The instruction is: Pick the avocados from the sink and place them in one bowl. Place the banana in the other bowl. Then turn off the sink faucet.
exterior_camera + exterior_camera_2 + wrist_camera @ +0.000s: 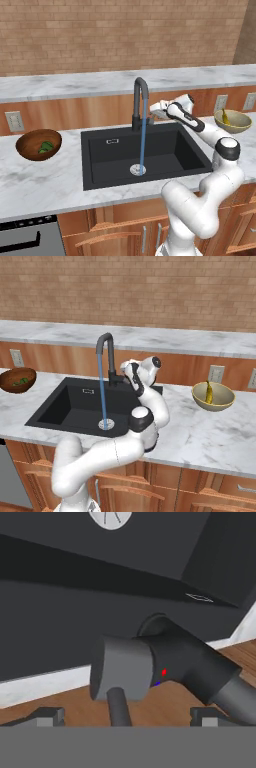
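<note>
Hand (122, 714): fingers spread, empty, at faucet lever (117, 704); water running; risk: slipping past the small lever, tap left on

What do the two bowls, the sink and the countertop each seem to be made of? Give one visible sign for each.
Dark bowl: looks like glossy reddish-brown wood.
Pale bowl: beige-olive with a lighter rim, perhaps glazed ceramic; the look leaves it open.
Sink: matte black, without shine, possibly composite or coated metal.
Countertop: white with grey veining, like polished marble.

Faucet lever (118, 704) between open pincer (125, 717) fingertips.
</note>
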